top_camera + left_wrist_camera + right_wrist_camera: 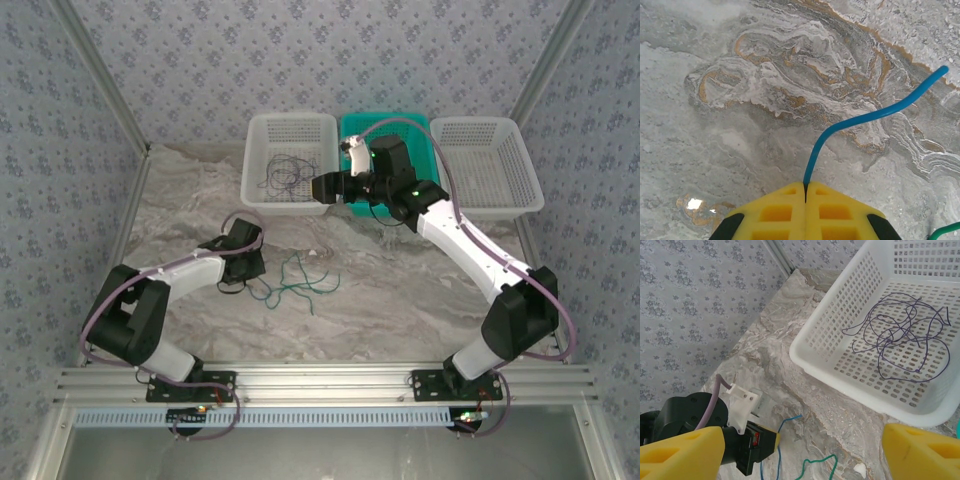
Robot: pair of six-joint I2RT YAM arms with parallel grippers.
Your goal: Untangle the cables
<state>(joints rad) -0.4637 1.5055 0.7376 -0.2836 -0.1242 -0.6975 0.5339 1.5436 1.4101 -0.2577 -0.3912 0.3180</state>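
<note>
The left gripper (805, 187) is clamped on one end of the blue cable (865, 117), its yellow jaws pressed together low over the marbled tabletop (740, 125). From the pinch the blue cable rises, then bends away to the right in a smooth curve. A tip of the green cable (945, 231) lies just beside it on the tabletop.

Across the workspace the right gripper (804, 440) hangs with its jaws spread wide and nothing between them, poised near the left white basket (840, 370).

The job looks about one-third done. The dark cable (895, 332) sits alone in that basket, a loose scribble of thin loops on the perforated floor. The blue and green cables lie on the tabletop in front of the left arm, the green one sprawled in limp zigzags. Whether the two cross each other cannot be told from these views. A teal basket (385, 122) and a second white basket (490, 125) stand alongside.
</note>
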